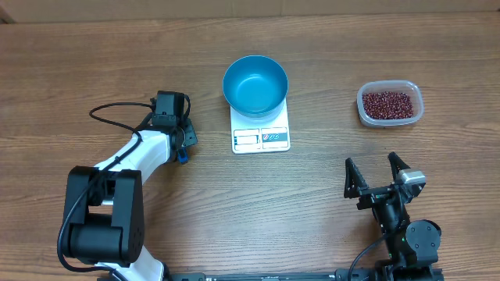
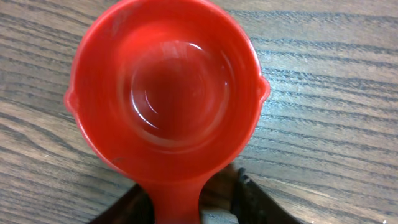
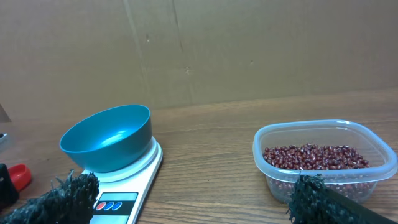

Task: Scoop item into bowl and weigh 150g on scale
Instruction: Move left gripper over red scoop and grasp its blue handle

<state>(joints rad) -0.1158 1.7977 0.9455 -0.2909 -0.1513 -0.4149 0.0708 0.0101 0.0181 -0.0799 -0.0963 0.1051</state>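
A red scoop (image 2: 165,93) lies empty on the wood, filling the left wrist view. Its handle (image 2: 177,202) runs back between the fingers of my left gripper (image 2: 194,183); the left finger is against it and a gap shows at the right finger (image 2: 245,196), so the gripper is only partly open. From above, the left gripper (image 1: 181,139) hides the scoop. The blue bowl (image 1: 255,82) stands empty on the white scale (image 1: 260,139). The beans (image 1: 386,103) fill a clear tub (image 1: 418,108) at the right. My right gripper (image 1: 375,173) hangs open near the front edge, holding nothing.
The right wrist view shows the bowl (image 3: 109,137) on the scale (image 3: 134,183), the tub of beans (image 3: 311,157) and the red scoop (image 3: 18,176) at the far left. A brown cardboard wall (image 3: 249,50) stands behind the table.
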